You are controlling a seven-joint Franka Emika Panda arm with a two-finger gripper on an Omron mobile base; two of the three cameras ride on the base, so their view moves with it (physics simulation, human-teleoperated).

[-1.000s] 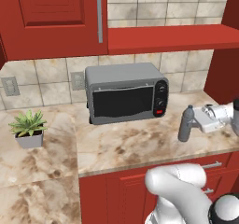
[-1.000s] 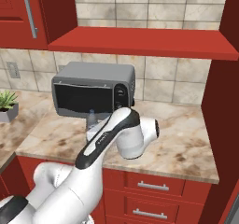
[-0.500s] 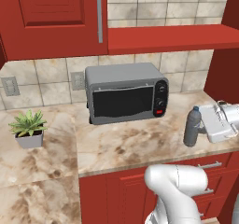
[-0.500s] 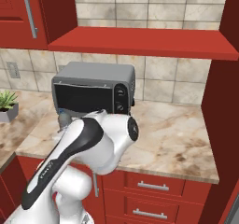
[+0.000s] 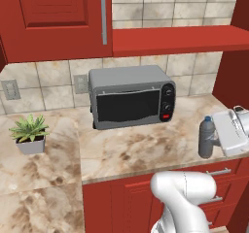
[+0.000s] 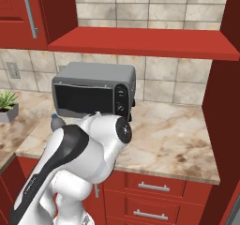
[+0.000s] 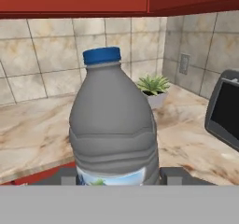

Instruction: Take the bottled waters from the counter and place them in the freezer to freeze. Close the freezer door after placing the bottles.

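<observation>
Bottle (image 5: 206, 139) is held upright above the counter (image 5: 121, 152) at the right edge of the left base frame, near the front lip and right of the microwave (image 5: 130, 101).

Gripper (image 5: 216, 141) comes at it side-on from the frame's right. In the hand view the bottle (image 7: 113, 129) fills the centre, its lower body set between the two dark fingertips (image 7: 173, 174) at bottom left and bottom right. Jaws drawn in to the bottle's width, pressing its sides: a grip on the lower body. The bottle looks to be lifted off the stone.

Low side grasp probably chosen to keep the bottle vertical and the cap free for carrying.

In the right base view the arm hides most of the bottle; just its cap (image 6: 55, 117) pokes out at centre left.

Plant (image 5: 30, 133) at left, well apart. Judged step: grasp made, bottle lifted, now being carried.
</observation>
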